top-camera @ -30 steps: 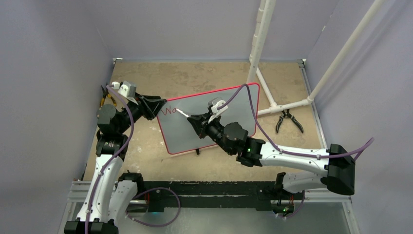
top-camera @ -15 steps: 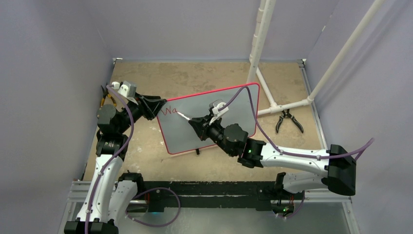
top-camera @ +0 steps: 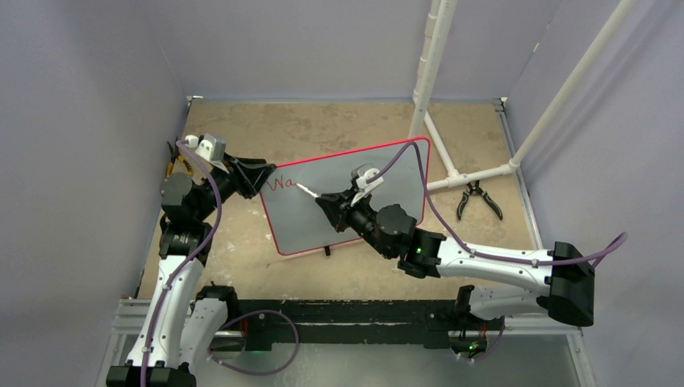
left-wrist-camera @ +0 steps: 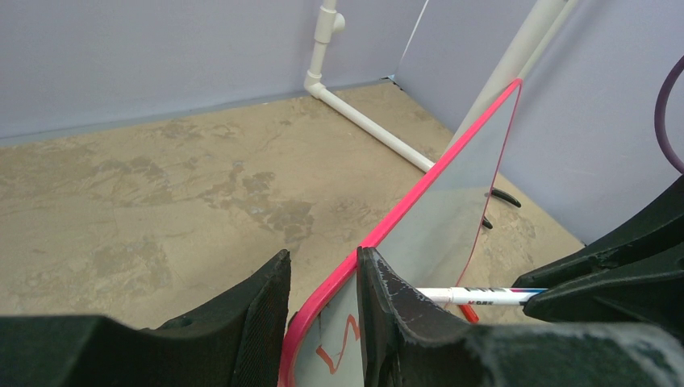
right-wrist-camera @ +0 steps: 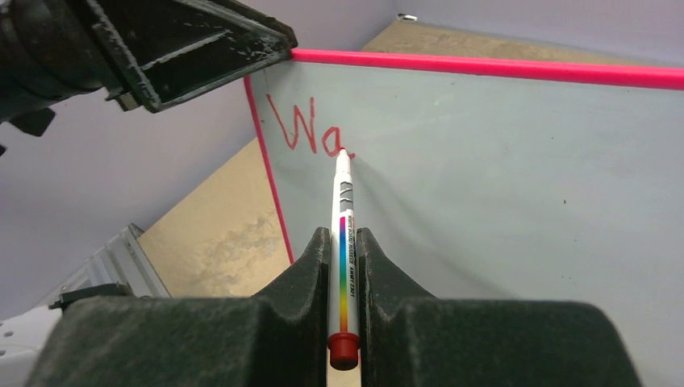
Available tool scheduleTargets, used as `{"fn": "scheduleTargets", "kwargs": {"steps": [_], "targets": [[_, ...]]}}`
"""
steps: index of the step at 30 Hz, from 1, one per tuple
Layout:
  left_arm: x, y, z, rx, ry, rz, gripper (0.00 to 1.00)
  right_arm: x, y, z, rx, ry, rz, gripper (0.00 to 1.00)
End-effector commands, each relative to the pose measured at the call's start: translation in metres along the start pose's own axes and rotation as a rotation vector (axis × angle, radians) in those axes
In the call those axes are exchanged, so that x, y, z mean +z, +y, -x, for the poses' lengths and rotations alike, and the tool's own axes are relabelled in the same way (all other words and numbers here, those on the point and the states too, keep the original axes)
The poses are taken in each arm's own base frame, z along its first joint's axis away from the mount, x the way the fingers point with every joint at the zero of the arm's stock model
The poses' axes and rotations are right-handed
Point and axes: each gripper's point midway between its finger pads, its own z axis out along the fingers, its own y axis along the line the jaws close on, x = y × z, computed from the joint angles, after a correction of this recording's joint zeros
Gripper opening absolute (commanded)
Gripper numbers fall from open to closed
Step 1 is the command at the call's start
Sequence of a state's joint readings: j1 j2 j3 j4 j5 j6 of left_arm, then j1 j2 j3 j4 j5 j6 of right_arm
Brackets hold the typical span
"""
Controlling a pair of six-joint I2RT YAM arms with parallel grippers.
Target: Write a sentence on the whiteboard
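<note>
Left fingers [left-wrist-camera: 389,310] pinch the smooth, red-rimmed whiteboard [right-wrist-camera: 500,185]; right fingers [right-wrist-camera: 310,278] clamp a slim white marker [right-wrist-camera: 342,210]. The sentence [right-wrist-camera: 306,129] reads "Wa"; its "a" was unfinished earlier.

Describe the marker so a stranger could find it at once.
Find the red-rimmed whiteboard standing mid-table. Near its upper-left red lettering, the right tool pinches a thin white marker. Only it has a rainbow stripe and red end cap.

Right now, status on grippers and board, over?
Left gripper clamps whiteboard corner. Right gripper shut on marker, tip at red lettering "Wa". Pliers lie right, apart.
</note>
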State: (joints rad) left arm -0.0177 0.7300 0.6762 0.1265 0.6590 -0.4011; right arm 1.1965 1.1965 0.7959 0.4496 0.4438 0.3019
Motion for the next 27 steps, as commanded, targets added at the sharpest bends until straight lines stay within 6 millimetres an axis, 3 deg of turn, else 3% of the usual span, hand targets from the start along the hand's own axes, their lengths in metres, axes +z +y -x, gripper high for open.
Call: {"fn": "scheduleTargets", "kwargs": {"steps": [1,20,27], "targets": [[0.001,-0.003,0.001,0.015,-0.003,-0.022,0.34,-0.004,0.014,0.03,0.009,-0.07,0.07,0.0],[0.0,-0.002,-0.001,0.02,-0.001,-0.018,0.34,0.005,0.014,0.037,-0.006,-0.092,0.047,0.0],[0.0,-0.001,-0.001,0.019,0.001,-0.016,0.34,0.004,0.011,0.05,-0.001,-0.136,0.027,0.0]]}}
